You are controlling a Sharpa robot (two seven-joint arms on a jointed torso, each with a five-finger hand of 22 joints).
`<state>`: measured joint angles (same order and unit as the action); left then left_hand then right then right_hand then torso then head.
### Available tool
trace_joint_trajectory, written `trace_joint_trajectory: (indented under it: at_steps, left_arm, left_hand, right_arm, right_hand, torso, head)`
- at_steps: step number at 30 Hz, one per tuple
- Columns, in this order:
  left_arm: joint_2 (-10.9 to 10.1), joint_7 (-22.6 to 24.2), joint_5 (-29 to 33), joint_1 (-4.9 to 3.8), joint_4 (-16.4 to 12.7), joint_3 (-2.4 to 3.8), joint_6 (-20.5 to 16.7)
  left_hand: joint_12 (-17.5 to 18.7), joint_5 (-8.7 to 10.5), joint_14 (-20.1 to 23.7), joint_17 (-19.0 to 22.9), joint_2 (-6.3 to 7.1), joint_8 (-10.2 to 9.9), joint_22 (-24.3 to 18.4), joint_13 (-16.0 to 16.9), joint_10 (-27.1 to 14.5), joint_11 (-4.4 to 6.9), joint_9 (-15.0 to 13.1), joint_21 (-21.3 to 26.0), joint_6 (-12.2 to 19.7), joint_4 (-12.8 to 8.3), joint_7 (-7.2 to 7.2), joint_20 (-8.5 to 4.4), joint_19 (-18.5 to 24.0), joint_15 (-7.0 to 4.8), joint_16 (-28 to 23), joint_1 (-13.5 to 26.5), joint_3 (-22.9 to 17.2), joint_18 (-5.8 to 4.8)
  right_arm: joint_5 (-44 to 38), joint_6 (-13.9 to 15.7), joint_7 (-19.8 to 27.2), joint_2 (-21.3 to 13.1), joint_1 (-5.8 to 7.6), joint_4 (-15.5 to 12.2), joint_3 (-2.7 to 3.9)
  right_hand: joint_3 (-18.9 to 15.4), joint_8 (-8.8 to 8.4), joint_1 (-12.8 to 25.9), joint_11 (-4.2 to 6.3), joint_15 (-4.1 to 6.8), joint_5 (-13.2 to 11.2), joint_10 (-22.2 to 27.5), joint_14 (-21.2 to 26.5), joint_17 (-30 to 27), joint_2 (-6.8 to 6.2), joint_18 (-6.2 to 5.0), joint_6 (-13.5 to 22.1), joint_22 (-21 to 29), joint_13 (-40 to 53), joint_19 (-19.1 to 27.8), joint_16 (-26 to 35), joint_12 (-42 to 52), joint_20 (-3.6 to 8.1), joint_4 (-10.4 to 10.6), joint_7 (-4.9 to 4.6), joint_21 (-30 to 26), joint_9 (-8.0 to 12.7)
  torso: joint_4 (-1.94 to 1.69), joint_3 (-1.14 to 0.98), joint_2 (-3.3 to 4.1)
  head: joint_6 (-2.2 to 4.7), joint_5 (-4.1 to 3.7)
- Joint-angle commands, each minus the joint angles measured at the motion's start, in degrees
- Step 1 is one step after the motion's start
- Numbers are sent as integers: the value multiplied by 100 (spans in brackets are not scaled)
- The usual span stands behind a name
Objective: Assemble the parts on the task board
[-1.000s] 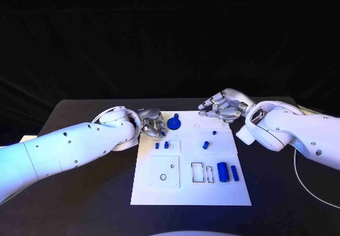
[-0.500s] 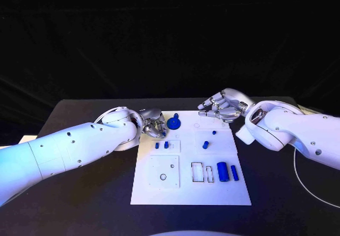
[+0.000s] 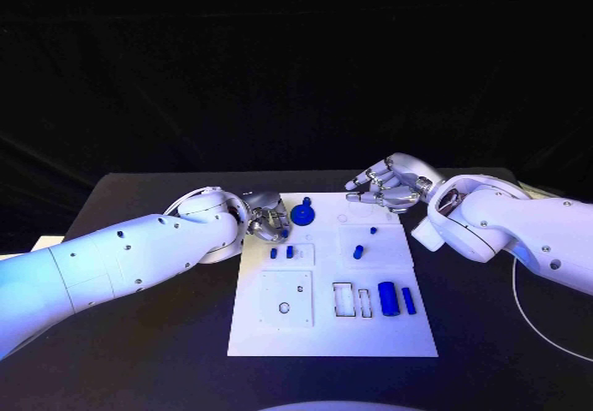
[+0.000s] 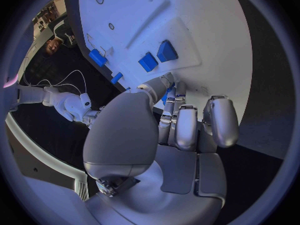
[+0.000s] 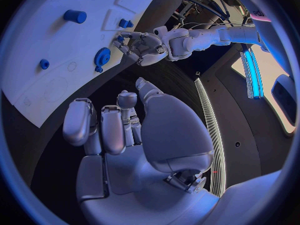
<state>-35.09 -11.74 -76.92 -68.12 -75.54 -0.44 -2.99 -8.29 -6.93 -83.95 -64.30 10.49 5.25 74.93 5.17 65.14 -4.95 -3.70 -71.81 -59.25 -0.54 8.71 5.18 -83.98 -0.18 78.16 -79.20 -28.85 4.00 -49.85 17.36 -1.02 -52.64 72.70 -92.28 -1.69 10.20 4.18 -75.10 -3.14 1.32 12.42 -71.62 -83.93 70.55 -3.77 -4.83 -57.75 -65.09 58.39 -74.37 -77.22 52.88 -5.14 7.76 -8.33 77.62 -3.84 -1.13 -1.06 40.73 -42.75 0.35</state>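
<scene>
The white task board (image 3: 333,334) lies in the middle of the table. My left hand (image 3: 266,221) hovers at its far left edge, fingers curled. It pinches a small blue part (image 4: 167,96) between thumb and fingertips, just beside the blue gear (image 3: 305,210). In the right wrist view, that part (image 5: 120,38) shows at the left hand (image 5: 145,46), next to the gear (image 5: 102,56). My right hand (image 3: 389,188) hangs over the board's far right corner with its fingers (image 5: 103,127) curled in and nothing in them.
Two short blue pieces (image 3: 282,253) stand in a raised plate on the board's left. Small pegs (image 3: 358,253) sit right of centre. A blue cylinder (image 3: 388,299) and a thinner bar (image 3: 408,300) lie at the right, beside two slots (image 3: 344,300).
</scene>
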Motion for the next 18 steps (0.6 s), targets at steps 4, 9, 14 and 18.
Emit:
trace_joint_trajectory:
  at_steps: [4, 9, 14, 18]
  left_arm:
    - [-37, 70, -37, 9, -26, -4, -60]
    - [-99, 104, -37, 9, -53, -4, -176]
    - [-217, 105, -22, 9, -121, -2, -231]
    - [-412, 266, 416, 6, -230, 18, -327]
  left_hand:
    - [162, 13, -97, 98, 101, -110, 377, -95, -246, -71, -4, 323, 159, -38, 39, 75, 29, 66, -68, 39, -23, 42]
    - [210, 16, -81, 143, 129, -152, 290, -115, -351, -88, -6, 486, 256, -62, 44, 98, 73, 80, -82, 37, 3, 75]
    - [221, 15, -77, 158, 130, -158, 263, -120, -379, -91, -6, 536, 284, -71, 42, 103, 85, 83, -86, 29, 9, 84]
    - [215, 12, -63, 202, 113, -152, 217, -118, -371, -90, -10, 624, 284, -73, 43, 106, 110, 84, -107, 20, 4, 102]
  right_arm:
    - [-26, -60, 26, -11, -4, 18, 0]
    - [-113, -88, -33, -23, -4, 63, -1]
    - [-547, -147, -174, -44, -4, 127, -1]
    - [-1333, -265, -342, -65, -4, 205, -1]
  right_hand:
    - [-31, 0, 20, 6, -16, 30, 48, -203, -15, 59, -59, -11, 15, -20, 56, 19, -4, -3, -7, 15, -24, -7]
    - [-43, -10, 1, 5, -17, 31, 142, -201, -25, 51, -66, 9, 49, -153, 75, 30, -160, -2, -13, 11, -45, -3]
    - [-42, -22, -147, -6, -24, 9, 793, -171, -158, 61, -100, 76, 228, -1204, 169, 158, -1397, -4, -30, -7, -166, -2]
    - [235, 8, -535, -67, -57, -89, 1283, -50, -719, 42, -159, 47, 527, -1951, 326, 611, -2327, -6, -206, -58, -360, -9]
  torso:
    - [-7, 2, -1]
    - [-1, 9, -3]
    - [-2, 5, -2]
    - [-2, 5, -8]
  head:
    - [7, -6]
    - [17, -1]
    - [29, -10]
    - [28, -16]
